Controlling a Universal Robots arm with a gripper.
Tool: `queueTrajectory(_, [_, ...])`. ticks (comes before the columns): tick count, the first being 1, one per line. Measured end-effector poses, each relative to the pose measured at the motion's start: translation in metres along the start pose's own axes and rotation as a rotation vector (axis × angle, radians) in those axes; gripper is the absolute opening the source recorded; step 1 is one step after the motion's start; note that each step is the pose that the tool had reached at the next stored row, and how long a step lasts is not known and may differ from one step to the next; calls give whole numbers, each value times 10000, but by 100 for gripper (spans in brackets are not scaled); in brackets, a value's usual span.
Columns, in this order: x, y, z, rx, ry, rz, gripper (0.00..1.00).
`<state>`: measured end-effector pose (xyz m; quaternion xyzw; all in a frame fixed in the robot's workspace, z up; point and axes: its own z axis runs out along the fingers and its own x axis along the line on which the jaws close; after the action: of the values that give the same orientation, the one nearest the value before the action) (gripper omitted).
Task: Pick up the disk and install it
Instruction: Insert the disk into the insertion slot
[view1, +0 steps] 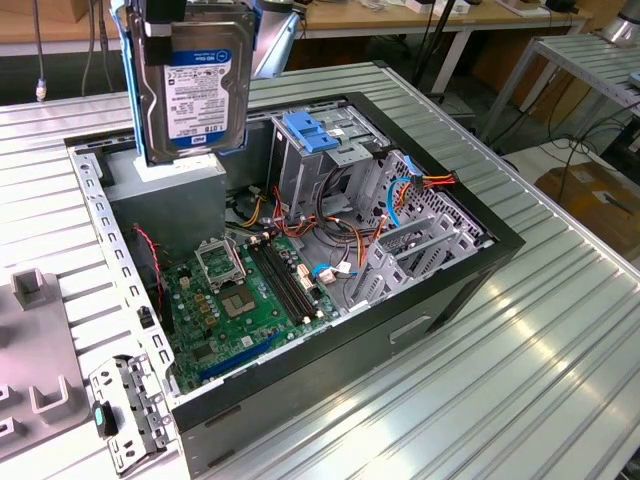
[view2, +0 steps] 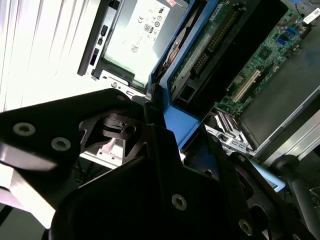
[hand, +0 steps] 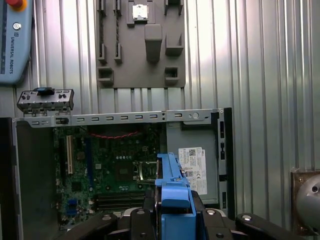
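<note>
While the tool (view1: 180, 15) pinches its upper end, the disk (view1: 190, 90) hangs upright over the open computer case (view1: 480, 255), its label turned to the exterior view. It sits above the corner of the case that holds the grey power supply (view1: 175, 190), and I cannot tell how much gap lies between the two. The drive cage (view1: 330, 165), with its blue latch (view1: 312, 130), stands inside the case and well apart from the disk. The motherboard (view1: 240, 300) lies flat on the case floor beside a tangle of cables (view1: 335, 225). The case itself rests on the ribbed metal bench (view1: 560, 380).

In both wrist views the tool's dark jaws are pressed in against the disk's blue rails (hand: 172, 185), with the disk seen edge-on between them.

By the look of it the disk is a stiff, dense block, heavy for its size, so it should not bend or sag in the grasp. The smooth metal casing is probably slippery. The plastic rails likely offer more friction but may give a little under pressure. A drive of this kind takes knocks badly, and its circuit side and connector end should not be squeezed. The narrow sides along the rails, where the tool bears now, seem the sound place to hold it.
</note>
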<state>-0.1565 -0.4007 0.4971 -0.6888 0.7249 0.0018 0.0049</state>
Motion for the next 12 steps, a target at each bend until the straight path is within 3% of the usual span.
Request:
queueTrajectory(8, [122,-10,0,4,85,0,37])
queueTrajectory(12, [134,-40,1,5,106,0,37])
